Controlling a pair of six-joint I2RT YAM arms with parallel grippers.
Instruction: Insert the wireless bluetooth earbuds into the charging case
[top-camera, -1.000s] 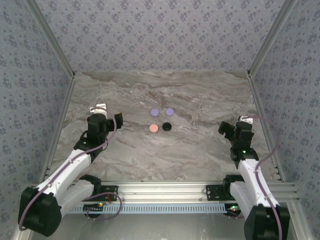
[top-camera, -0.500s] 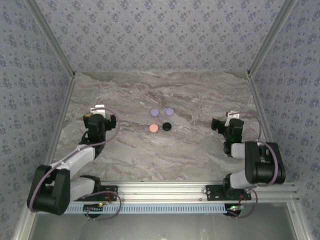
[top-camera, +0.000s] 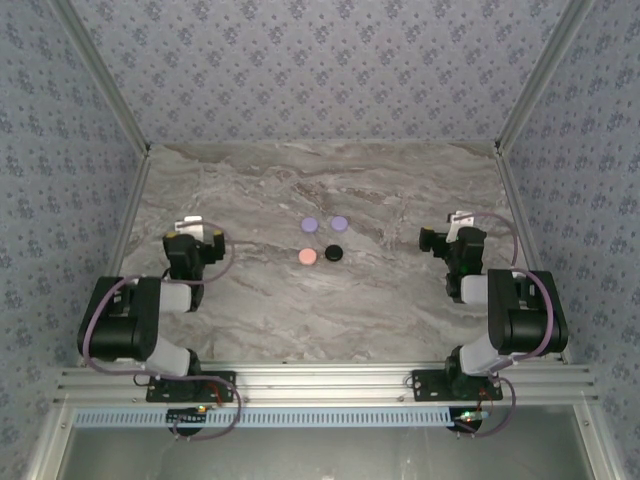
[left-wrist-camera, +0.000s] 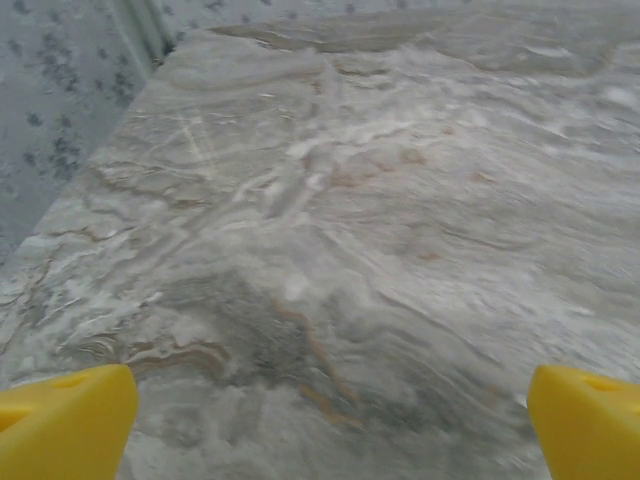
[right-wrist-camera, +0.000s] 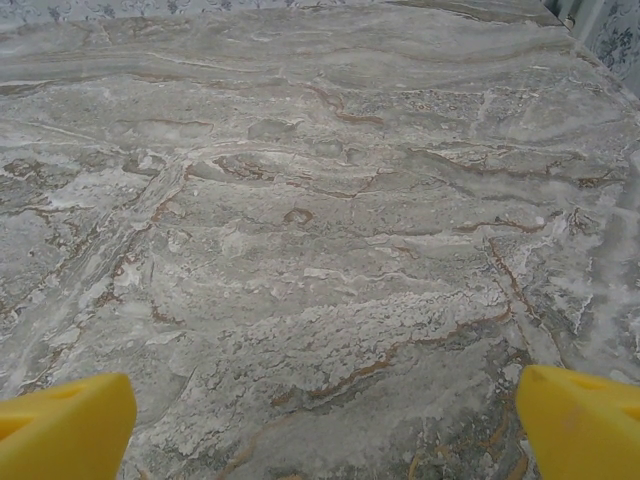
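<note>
Saw from above the marble bench, with left arm and right arm folded low by the near rail. Saw at the wrists left claw and right claw spread wide open, empty, yellow fingertips over bare marble. Spotted from above four round cases mid-bench, well apart from both arms: purple case, second purple case, pink case, black case.

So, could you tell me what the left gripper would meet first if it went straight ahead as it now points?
The left gripper has bare table ahead; likely the table top first, though depth is unclear.
</note>
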